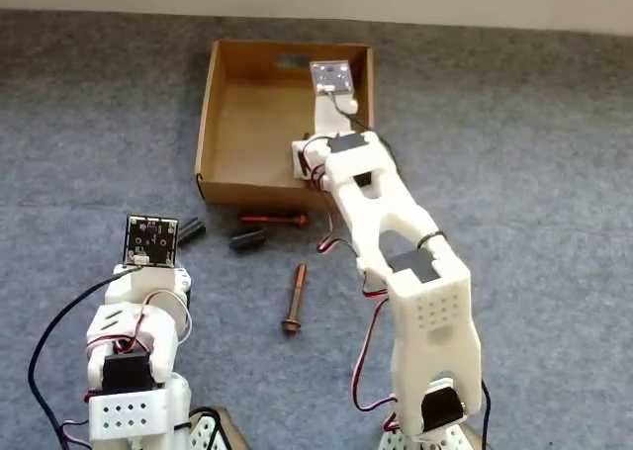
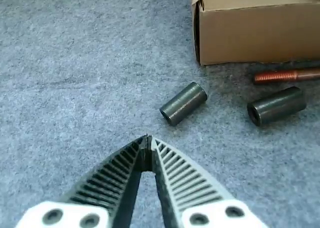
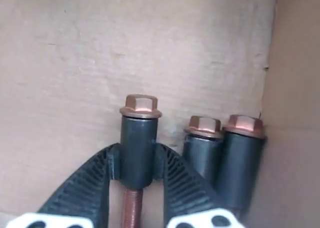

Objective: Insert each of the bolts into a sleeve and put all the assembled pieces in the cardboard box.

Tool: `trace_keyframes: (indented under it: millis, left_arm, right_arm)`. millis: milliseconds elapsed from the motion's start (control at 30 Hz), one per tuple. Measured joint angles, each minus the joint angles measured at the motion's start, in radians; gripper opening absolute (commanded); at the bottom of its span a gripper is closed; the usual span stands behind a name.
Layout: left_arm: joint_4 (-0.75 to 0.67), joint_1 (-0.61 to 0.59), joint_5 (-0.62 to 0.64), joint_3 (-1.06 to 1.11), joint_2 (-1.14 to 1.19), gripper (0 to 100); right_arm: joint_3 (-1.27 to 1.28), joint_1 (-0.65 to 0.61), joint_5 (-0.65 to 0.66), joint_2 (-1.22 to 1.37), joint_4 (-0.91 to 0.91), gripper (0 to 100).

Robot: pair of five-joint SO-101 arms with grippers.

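Currently the left hand is closed and empty over the bench. One sleeve and a second sleeve lie loose, with a bolt beside the cardboard box. Inside the box, the right hand grips an assembled piece near two finished pieces.

Soft, even, bright light throughout, with only faint shadows beside the sleeves and cardboard box

High view overhead, facing down; wrist views close, low; cardboard box shared.
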Motion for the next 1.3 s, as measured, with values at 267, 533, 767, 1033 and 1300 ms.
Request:
trace_keyframes:
  millis: [267, 533, 767, 1033, 1300]
  left_arm:
    - [0.0, 0.0, 0.0, 0.0, 0.0, 1]
    - [0.0, 0.0, 0.0, 0.0, 0.0, 1]
    - [0.0, 0.0, 0.0, 0.0, 0.0, 1]
    - [0.0, 0.0, 0.0, 0.0, 0.0, 1]
    - [0.0, 0.0, 0.0, 0.0, 0.0, 1]
  right_arm:
    - [0.0, 0.0, 0.0, 0.0, 0.0, 0.6]
    - [0.0, 0.0, -0.071, 0.0, 0.0, 0.6]
    - [0.0, 0.0, -0.086, 0.0, 0.005, 6.2]
    - [-0.011, -0.003, -0.086, -0.002, 0.068, 12.3]
    - [-0.218, 0.003, -0.087, 0.0, 0.245, 12.3]
